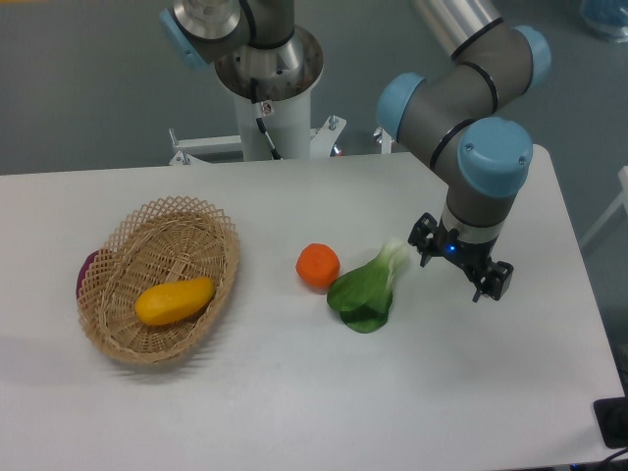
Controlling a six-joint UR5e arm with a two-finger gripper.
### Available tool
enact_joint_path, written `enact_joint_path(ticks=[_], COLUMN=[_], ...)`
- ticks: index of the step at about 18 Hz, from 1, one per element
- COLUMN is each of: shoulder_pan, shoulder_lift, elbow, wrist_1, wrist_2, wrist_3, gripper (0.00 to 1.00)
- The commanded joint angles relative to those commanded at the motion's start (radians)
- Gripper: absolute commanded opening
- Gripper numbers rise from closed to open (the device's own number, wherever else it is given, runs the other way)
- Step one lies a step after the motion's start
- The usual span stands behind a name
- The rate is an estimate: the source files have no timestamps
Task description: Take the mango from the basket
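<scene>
Illumination is bright, even and diffuse from overhead, producing only faint soft shadows beneath the basket (123, 343) and no glare on the white table (294, 412); focus is sharp throughout.
</scene>
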Motion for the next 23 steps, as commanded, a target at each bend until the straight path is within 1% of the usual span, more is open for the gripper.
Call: enact_joint_path(ticks=[2,5,8,11,13,14,19,23], shoulder_pan=[0.002,-0.014,-0.058,-0.122,-0.164,-0.179,-0.265,-0.353], shoulder_lift=[0.003,0.003,0.005,-0.005,-0.011,-0.011,0.003,0.023], elbow=[-0.009,-0.014,-0.018,-0.026,-0.026,-0.026,-0.029,-0.035], wrist_1=[0.011,0.015,0.017,0.018,0.037,0.038,0.032,0.034], wrist_2=[-0.054,-0.057,-0.060,-0.051,-0.052,-0.056,-0.060,-0.097], wrist_3=[-0.054,-0.100,-0.129,-0.227,-0.308,-0.328,-0.364,-0.402], gripper=[1.00,1.00,1.00,1.00,1.00,1.00,1.00,1.00])
